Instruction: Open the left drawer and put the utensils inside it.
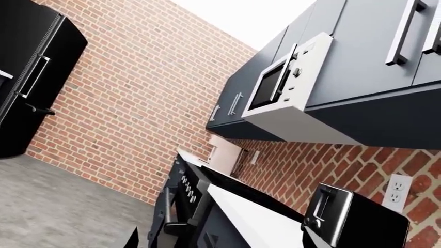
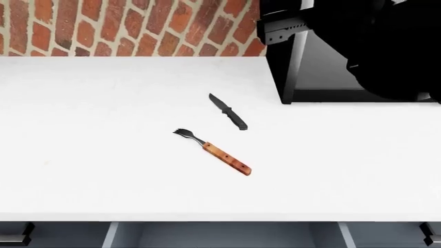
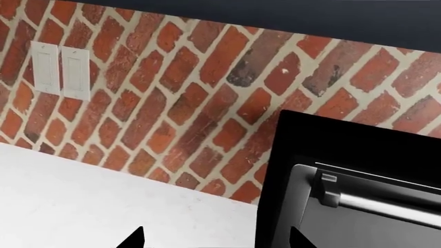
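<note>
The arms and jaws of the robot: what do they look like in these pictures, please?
Little shows. In the head view the right arm is a bulky, plain black mass at the upper right; no cables or markings are visible. Each wrist view shows only two small black pointed tips at the picture's edge: left gripper, right gripper. The left arm is out of the head view.

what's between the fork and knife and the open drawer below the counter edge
Nothing visible. The fork and knife lie on bare white counter, and the open drawer sits just past its near edge.
</note>
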`<state>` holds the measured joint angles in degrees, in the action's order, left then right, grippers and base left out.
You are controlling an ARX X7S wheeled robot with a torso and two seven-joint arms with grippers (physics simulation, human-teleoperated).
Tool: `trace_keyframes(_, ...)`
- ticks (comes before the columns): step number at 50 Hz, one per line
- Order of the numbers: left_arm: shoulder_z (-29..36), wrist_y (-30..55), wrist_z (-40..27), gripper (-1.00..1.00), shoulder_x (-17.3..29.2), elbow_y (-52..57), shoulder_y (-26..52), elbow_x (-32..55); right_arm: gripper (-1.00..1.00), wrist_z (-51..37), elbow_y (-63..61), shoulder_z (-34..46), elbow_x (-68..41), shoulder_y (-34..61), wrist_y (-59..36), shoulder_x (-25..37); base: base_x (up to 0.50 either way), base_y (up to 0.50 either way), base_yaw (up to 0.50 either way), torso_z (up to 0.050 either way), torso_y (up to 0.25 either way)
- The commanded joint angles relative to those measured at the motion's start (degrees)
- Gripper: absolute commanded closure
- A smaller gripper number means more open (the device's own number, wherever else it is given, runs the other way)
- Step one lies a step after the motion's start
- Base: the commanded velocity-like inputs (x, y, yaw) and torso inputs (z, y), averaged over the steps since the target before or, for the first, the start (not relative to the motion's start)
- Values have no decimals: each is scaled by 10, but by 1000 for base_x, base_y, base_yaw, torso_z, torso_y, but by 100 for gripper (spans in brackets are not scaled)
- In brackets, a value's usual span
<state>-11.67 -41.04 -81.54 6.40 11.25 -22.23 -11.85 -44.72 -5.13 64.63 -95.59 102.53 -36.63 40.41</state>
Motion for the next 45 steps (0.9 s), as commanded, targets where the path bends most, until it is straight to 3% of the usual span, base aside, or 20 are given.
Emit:
trace_keyframes(1,0,1,-1,-100,-1,1,-1,-1,-100,6,-8,3,12,-3,-1,3,0,0,0,0,0)
trace_keyframes(11,1,2,0,-100,0,-1,1,0,-100,5,-11,5,16,-8,1,-7,0,0,0,0,0)
trace_keyframes(26,3,5,1,-100,2,-5,5,2,-100,41,181,20,-47,4,-27,-141,0,0,0,0,0)
trace_keyframes(45,6,9,4,-100,3,-7,9,2,-100,126,366,64,-5,-27,-14,-251,0,0,0,0,0)
